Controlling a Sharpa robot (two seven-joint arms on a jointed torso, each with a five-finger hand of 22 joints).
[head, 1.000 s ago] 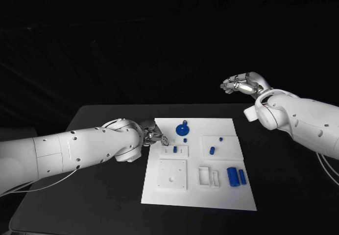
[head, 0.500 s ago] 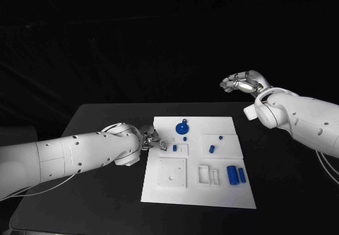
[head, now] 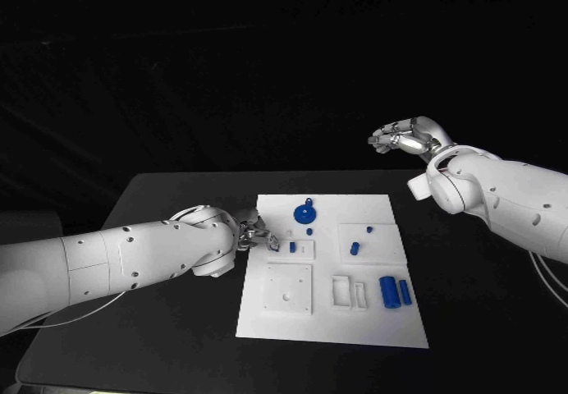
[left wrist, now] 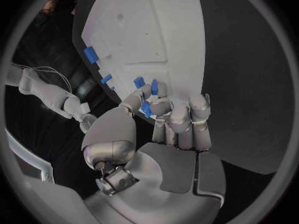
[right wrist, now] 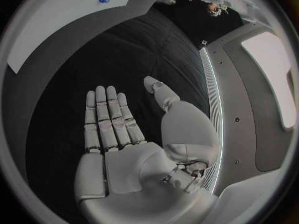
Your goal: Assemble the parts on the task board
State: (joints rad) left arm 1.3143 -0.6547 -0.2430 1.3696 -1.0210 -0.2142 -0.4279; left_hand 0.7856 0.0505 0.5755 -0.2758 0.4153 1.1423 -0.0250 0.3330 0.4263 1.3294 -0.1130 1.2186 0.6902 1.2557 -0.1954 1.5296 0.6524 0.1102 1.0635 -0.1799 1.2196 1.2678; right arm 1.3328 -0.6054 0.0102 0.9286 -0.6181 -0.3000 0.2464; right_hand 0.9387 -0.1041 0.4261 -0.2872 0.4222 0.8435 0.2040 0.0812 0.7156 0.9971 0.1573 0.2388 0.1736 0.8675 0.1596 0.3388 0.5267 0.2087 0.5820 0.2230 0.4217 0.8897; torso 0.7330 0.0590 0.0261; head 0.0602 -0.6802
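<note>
Left hand point(head: 254, 232) still at board point(head: 355, 332) edge

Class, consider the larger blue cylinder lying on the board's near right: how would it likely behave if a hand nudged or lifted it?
The cylinder lies on its round side, so it would probably roll if nudged sideways. It looks small, stiff and solid, so it is likely light.

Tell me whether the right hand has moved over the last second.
No. In the head view the right hand hangs raised beyond the table's far right corner, in the same spot relative to the task board as before.
</note>
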